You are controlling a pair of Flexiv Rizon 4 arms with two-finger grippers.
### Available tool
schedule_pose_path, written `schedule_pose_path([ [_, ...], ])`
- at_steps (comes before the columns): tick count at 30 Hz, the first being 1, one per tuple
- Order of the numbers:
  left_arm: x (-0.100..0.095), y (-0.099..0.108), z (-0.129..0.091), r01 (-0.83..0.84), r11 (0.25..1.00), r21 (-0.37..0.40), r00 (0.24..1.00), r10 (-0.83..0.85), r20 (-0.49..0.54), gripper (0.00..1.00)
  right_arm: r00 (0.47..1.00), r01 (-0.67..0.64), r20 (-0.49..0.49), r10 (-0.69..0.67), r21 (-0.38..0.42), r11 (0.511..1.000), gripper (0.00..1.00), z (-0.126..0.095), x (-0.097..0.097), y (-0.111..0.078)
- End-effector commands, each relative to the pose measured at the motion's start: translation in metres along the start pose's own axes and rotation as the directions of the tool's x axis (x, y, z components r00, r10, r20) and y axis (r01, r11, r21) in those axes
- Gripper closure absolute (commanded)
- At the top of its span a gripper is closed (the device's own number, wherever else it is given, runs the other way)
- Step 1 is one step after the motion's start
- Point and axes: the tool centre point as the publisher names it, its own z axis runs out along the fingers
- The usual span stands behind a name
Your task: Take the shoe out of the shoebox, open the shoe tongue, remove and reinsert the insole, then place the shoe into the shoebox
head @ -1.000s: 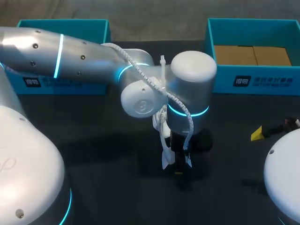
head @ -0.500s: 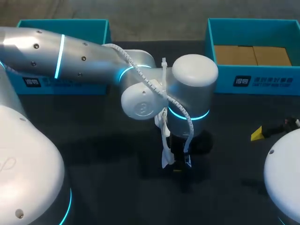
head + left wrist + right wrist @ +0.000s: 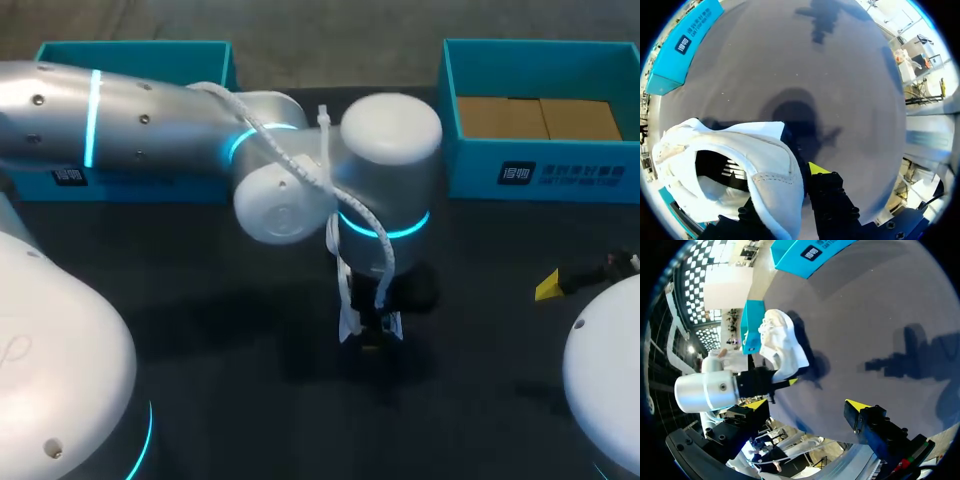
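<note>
Over the middle of the dark grey table [image 3: 200,340], the left gripper [image 3: 370,335] points down from the silver left arm [image 3: 150,130] and is clamped on the single white lace-up shoe [image 3: 762,162]. In the left wrist view the shoe's padded heel wall is nipped between the fingers. One yellow-tipped finger [image 3: 816,168] sits outside the heel and the other is hidden behind the white wall. The shoe's dark opening faces the wrist, and its body extends ahead of and to one side of the fingers. The right wrist view shows the shoe lifted clear of the tabletop, with its shadow lying below. The right gripper [image 3: 806,407] is held up near the table's right side, well apart from the shoe, its two yellow tips spread wide with only bare table between them. Two open teal cardboard boxes stand along the far edge. The right-hand box [image 3: 470,165] shows two brown cardboard panels side by side on its floor. The left-hand box [image 3: 205,60] is largely covered by the arm, so its contents cannot be told. The shoe is in neither box.
</note>
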Motion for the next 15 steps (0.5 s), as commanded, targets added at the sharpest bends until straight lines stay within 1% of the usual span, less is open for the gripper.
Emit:
schedule_pose_path([
  [1,-0.006,0.026,-0.036,-0.017,0.998,0.066,0.999,0.019,-0.040,1.00,1.000,-0.002,0.004,0.002,-0.002,1.000,0.00,0.000,0.001,-0.002],
  [2,-0.014,0.036,-0.053,-0.009,0.996,0.085,0.998,0.015,-0.061,1.00,1.000,-0.002,0.004,0.002,-0.002,1.000,0.00,0.000,0.001,-0.002],
  [3,-0.020,0.042,-0.064,-0.006,0.996,0.089,0.998,0.011,-0.059,1.00,1.000,-0.002,0.004,0.002,-0.002,1.000,0.00,0.000,0.001,-0.002],
  [4,-0.022,0.045,-0.069,-0.003,0.995,0.096,0.998,0.009,-0.062,1.00,1.000,-0.002,0.004,0.002,-0.002,1.000,0.00,0.000,0.001,-0.002],
  [5,-0.026,0.051,-0.080,-0.003,0.995,0.104,0.998,0.010,-0.066,1.00,1.000,-0.002,0.004,0.002,-0.002,1.000,0.00,0.000,0.001,-0.002],
  [11,-0.038,0.076,-0.123,-0.002,0.996,0.092,0.999,0.005,-0.033,1.00,1.000,-0.002,0.004,0.002,-0.002,1.000,0.00,0.000,0.001,-0.002],
  [12,-0.040,0.078,-0.128,-0.005,0.996,0.083,1.000,0.008,-0.027,1.00,1.000,-0.002,0.004,0.002,-0.002,1.000,0.00,0.000,0.001,-0.002],
  [13,-0.040,0.078,-0.128,-0.005,0.996,0.083,1.000,0.008,-0.027,1.00,1.000,-0.002,0.004,0.002,-0.002,1.000,0.00,0.000,0.001,-0.002],
  [14,-0.045,0.086,-0.145,-0.015,0.997,0.078,1.000,0.016,-0.018,1.00,1.000,-0.002,0.004,0.002,-0.002,1.000,0.00,0.000,0.001,-0.002],
  [15,-0.047,0.089,-0.150,-0.019,0.997,0.078,1.000,0.020,-0.017,1.00,1.000,-0.002,0.004,0.002,-0.002,1.000,0.00,0.000,0.001,-0.002],
])
